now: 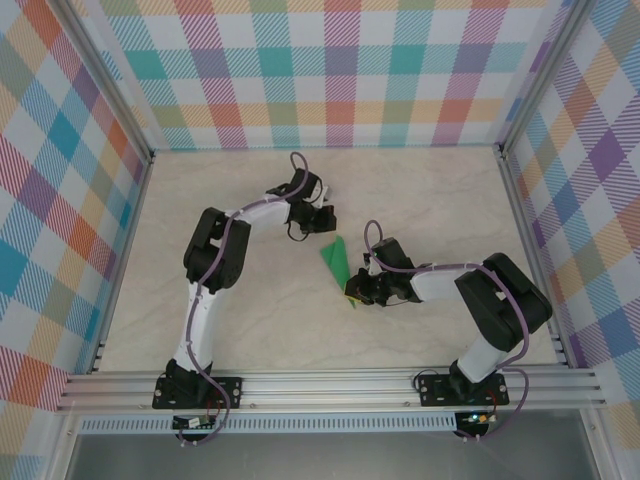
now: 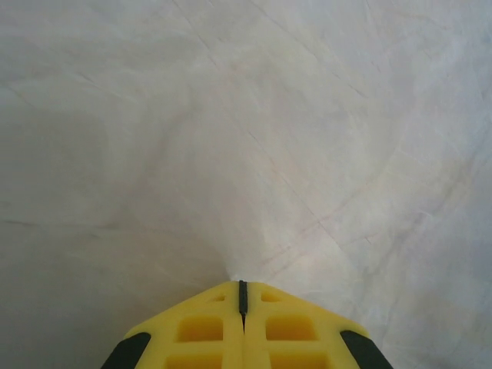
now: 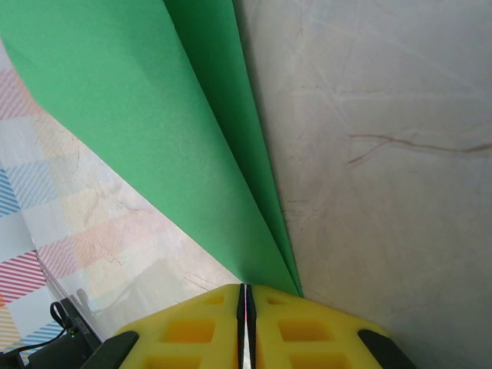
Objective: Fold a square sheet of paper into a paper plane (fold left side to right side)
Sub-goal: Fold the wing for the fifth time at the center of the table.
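Left arm (image 1: 212, 255): bent, reaching inward.
Left claw (image 2: 242, 286): closed tight, empty.
Right arm (image 1: 480, 295): bent, reaching left.
Right claw (image 3: 246, 288): clamped on paper plane (image 3: 154, 115).

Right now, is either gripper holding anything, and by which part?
The right gripper pinches the paper plane at its narrow tip; the left gripper is shut on nothing.

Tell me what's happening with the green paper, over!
Right gripper shut on folded green paper. Left gripper shut, empty, above the table. Nothing blocking.

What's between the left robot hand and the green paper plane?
Nothing. In the top view, just a short stretch of bare table lies between the left gripper and the paper plane.
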